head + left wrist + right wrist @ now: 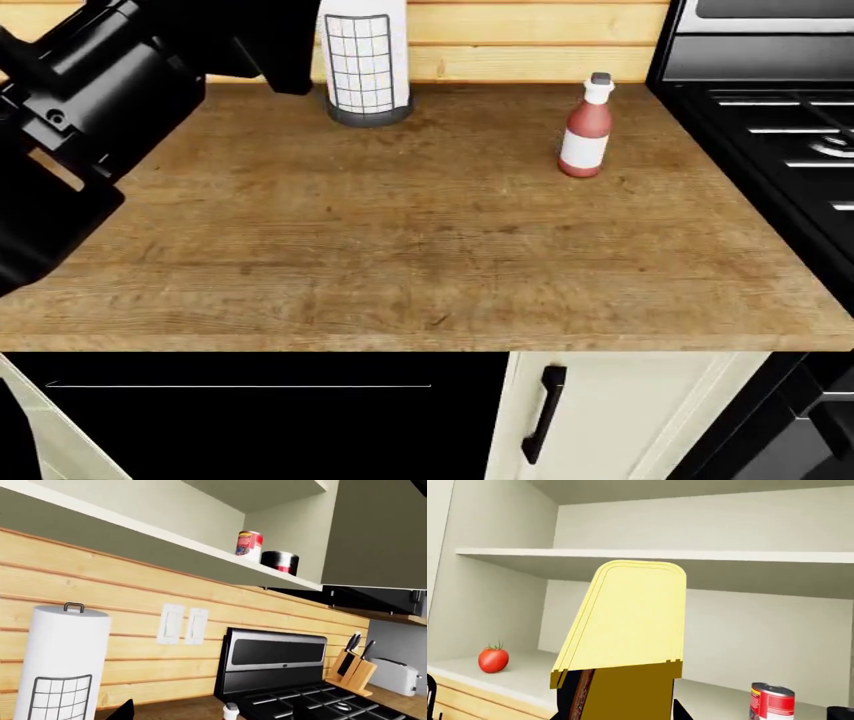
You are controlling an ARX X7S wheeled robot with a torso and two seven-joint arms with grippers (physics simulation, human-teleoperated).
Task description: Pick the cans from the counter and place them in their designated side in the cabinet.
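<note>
Before pale shelves, rounded yellow-lidded tin (627,630).

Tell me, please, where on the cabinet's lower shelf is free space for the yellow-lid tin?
The lower shelf is bare between the tomato and the red-and-white can. The yellow-lid tin, held up in the right wrist view, hides part of that stretch. The can's end is crowded: a dark can stands beside it.

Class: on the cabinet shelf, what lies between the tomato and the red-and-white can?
In the right wrist view, the held yellow-lidded tin blocks most of the shelf between tomato and can.
</note>
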